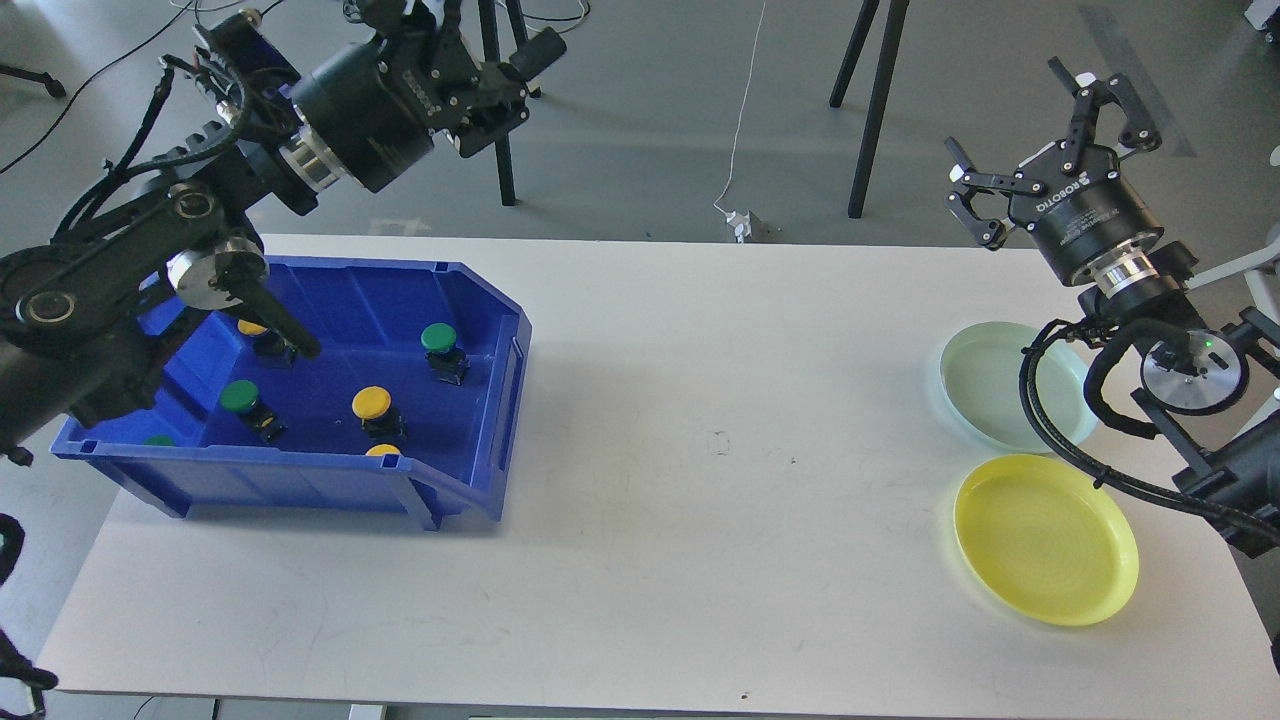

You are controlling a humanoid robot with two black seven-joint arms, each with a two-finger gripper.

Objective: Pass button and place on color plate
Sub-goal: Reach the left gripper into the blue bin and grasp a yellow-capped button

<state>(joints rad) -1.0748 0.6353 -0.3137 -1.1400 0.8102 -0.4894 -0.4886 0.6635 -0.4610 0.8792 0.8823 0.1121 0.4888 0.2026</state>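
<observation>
Buttons [371, 403] in blue bin [480, 420], well below left claw [500, 85], grip open, right claw [1045, 130] spread open

My left arm [150, 250] covers the blue bin's [480, 300] back-left corner and most of a yellow button [250, 327] there. Two more buttons, green [158, 440] and yellow [383, 450], barely peek over the bin's front wall. Left gripper [500, 85] spread open.
</observation>
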